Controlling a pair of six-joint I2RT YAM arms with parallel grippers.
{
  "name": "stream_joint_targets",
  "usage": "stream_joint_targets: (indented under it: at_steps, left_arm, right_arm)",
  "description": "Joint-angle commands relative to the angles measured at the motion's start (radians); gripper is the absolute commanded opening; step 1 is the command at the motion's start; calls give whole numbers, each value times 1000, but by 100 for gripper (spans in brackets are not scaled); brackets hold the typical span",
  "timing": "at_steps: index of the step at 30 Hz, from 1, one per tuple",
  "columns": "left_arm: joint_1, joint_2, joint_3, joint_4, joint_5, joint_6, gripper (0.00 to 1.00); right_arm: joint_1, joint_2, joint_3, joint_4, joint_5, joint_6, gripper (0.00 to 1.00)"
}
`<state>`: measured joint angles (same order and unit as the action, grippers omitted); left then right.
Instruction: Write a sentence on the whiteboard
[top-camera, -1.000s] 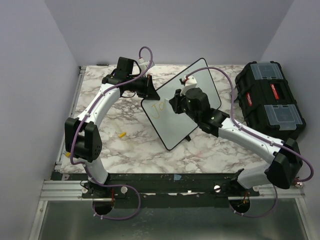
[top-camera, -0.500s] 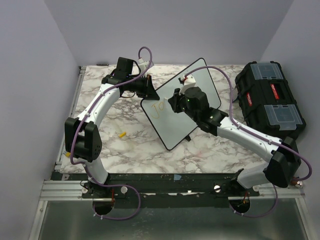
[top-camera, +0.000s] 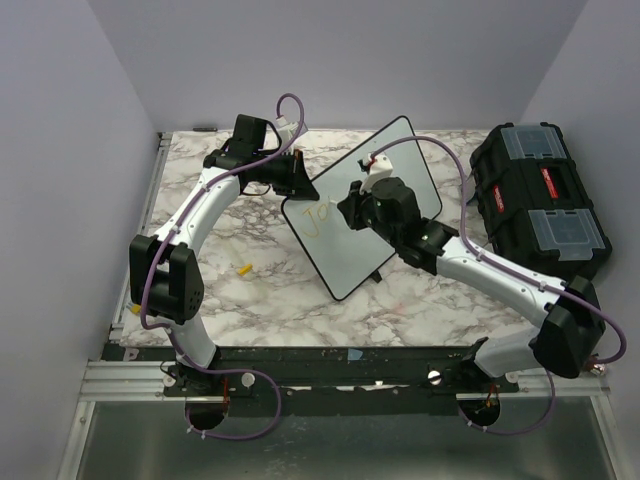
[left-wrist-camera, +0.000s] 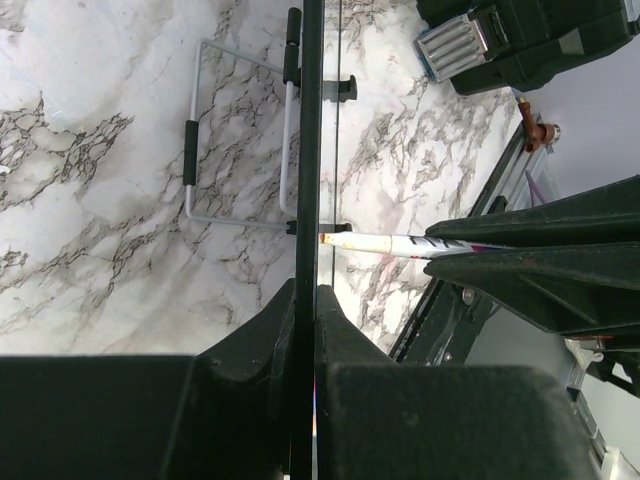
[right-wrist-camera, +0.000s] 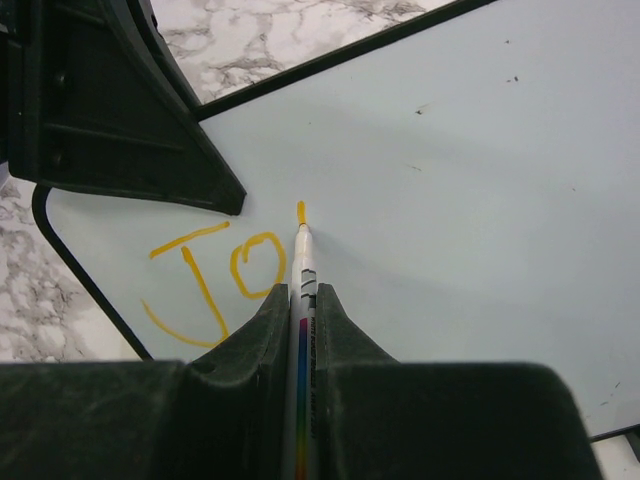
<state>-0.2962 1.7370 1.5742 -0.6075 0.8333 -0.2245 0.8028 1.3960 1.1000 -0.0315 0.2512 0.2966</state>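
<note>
The whiteboard (top-camera: 352, 262) stands tilted on the marble table, and in the left wrist view it shows edge-on (left-wrist-camera: 312, 150). My left gripper (top-camera: 298, 185) (left-wrist-camera: 306, 290) is shut on its black rim at the upper left corner. My right gripper (top-camera: 352, 205) (right-wrist-camera: 302, 290) is shut on a white marker (right-wrist-camera: 303, 268) (left-wrist-camera: 390, 243) whose orange tip touches the board (right-wrist-camera: 480, 150). Of the sentence (right-wrist-camera: 210, 275), only "Jo" shows in yellow-orange, plus a short stroke (right-wrist-camera: 300, 211) just above the marker tip. The letters appear faintly from above (top-camera: 320, 213).
A black toolbox (top-camera: 540, 200) with clear lids sits at the right of the table. A small yellow cap (top-camera: 243, 269) lies on the marble (top-camera: 250, 310) left of the board. The board's wire stand (left-wrist-camera: 240, 150) rests behind it. Lilac walls close in on three sides.
My right gripper has shifted a little over the board with the marker on the surface. The left arm and the whiteboard have stayed where they were.
</note>
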Motion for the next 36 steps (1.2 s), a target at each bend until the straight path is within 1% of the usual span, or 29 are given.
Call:
stream_joint_targets:
  at_steps: [1,15,36]
  left_arm:
    - [-3,-48,16,55,-26,24,0]
    - [-3,-50,17,51,-25,28,0]
    - [-3,-55,16,48,-25,33,0]
  right_arm:
    - [-5,-24,-33,-28,-20,13,1]
    - [-6,-25,-32,-44,38,0,1]
    - [-11,53,75,-41,103,-32,1]
